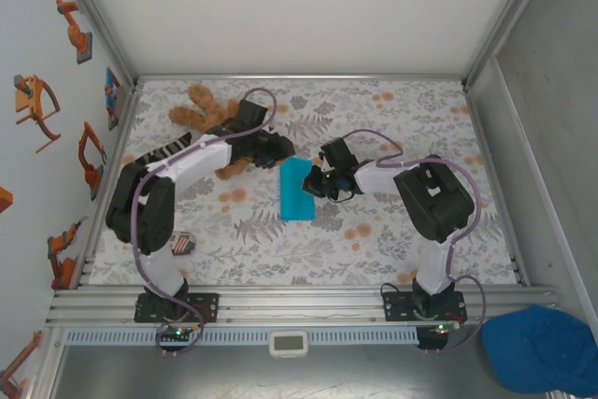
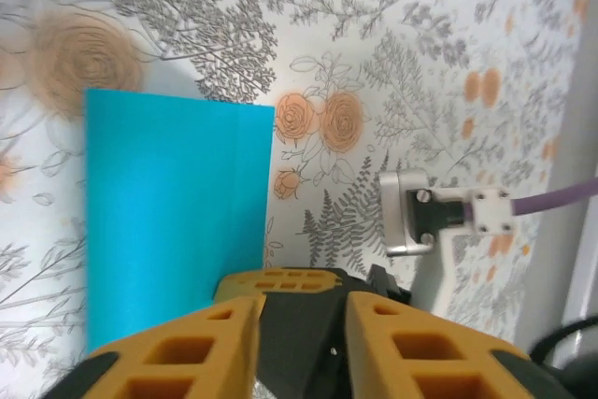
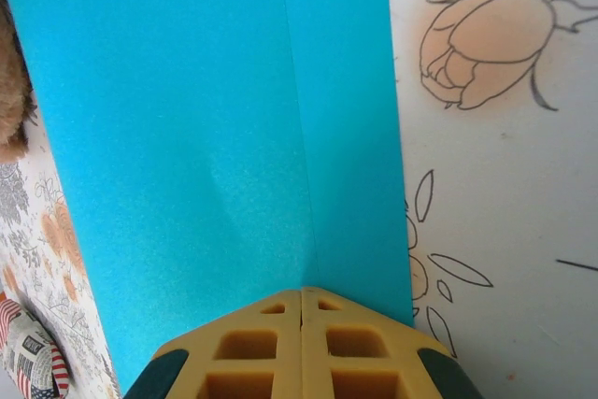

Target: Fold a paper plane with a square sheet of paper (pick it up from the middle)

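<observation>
Paper (image 1: 297, 190), folded, has closed right hand (image 3: 301, 292) at its edge, left hand (image 2: 301, 300) parted.

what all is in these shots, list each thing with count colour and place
square sheet of paper: one, cyan, folded to a rectangle, mid-table
teddy bear: one, brown, far left of table
stars-and-stripes item: one, red white blue, near left
cap: one, dark blue, off the table, near right
small device: one, white, near edge, centre
table cover: one, white floral, across the table
wall stickers: several, orange, left wall
left gripper: one, yellow fingers, open, beside the paper
right gripper: one, yellow fingers, shut, tips at the paper's edge
</observation>
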